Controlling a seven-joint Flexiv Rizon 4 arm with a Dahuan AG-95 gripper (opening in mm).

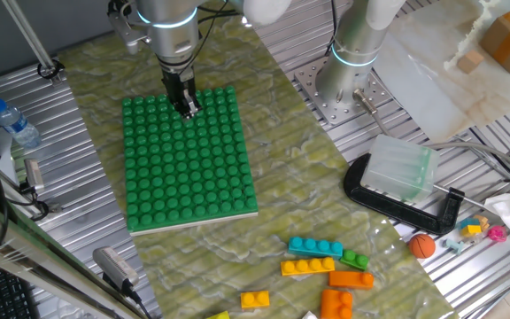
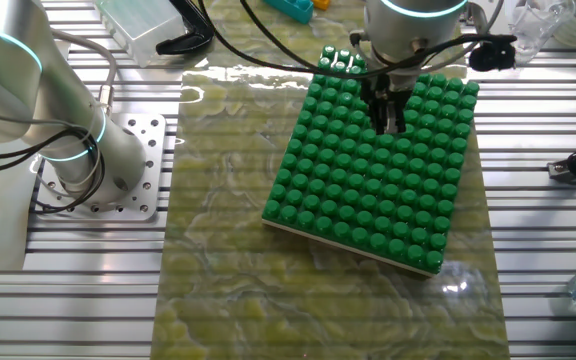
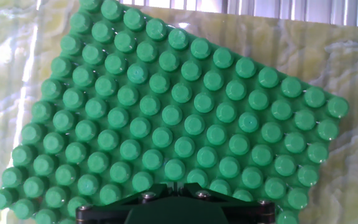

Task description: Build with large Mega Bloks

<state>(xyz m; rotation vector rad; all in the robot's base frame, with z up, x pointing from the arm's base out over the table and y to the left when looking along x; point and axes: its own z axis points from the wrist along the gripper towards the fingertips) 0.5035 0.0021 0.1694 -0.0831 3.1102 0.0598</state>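
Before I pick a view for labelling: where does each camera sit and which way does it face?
One fixed view: high, looking down over the bricks toward the baseplate; arm and gripper show.
Other fixed view: high on the opposite side; baseplate, gripper.
Hand view: looks down the fingers at studs; only the gripper's edge shows.
All share the baseplate.

End effector (image 1: 189, 108) well above green baseplate (image 1: 189, 168), loose bricks: cyan (image 1: 315, 247), yellow (image 1: 307, 266), orange (image 1: 351, 279)
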